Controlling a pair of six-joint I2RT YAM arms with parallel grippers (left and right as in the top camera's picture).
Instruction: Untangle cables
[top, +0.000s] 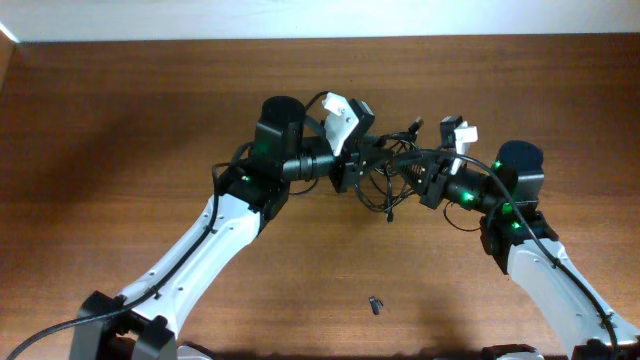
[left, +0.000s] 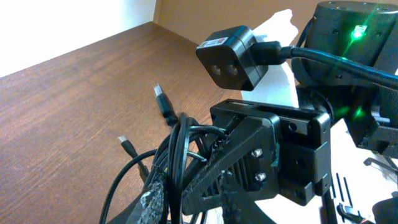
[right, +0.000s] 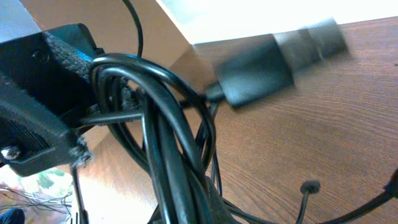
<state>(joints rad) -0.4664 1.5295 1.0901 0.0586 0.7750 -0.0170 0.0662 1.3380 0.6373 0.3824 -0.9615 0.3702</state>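
Two arms meet above the middle of the table (top: 120, 120), the knot of thin black cables (top: 388, 192) slung in the air between them. Your right end effector (top: 425, 178) is closed, and the left wrist view suggests it is clamped on the bundle. Your left end effector (top: 352, 168) is slightly open, its fingertips (left: 148, 200) lying just beside the strands. Several cords loop over one another at the grip, with a flat USB-style plug (left: 163, 102) and a smaller plug (left: 126, 147) poking free toward the wood. The step in hand looks like a regrasp: hold the bundle steady with the right, and have the left let go of it. Draw the emptied left gripper out slowly and sideways, away from the right arm, watching that the loops loosen rather than cinch. A small dark clip-like piece (top: 376, 305) lies on the table well apart from the work
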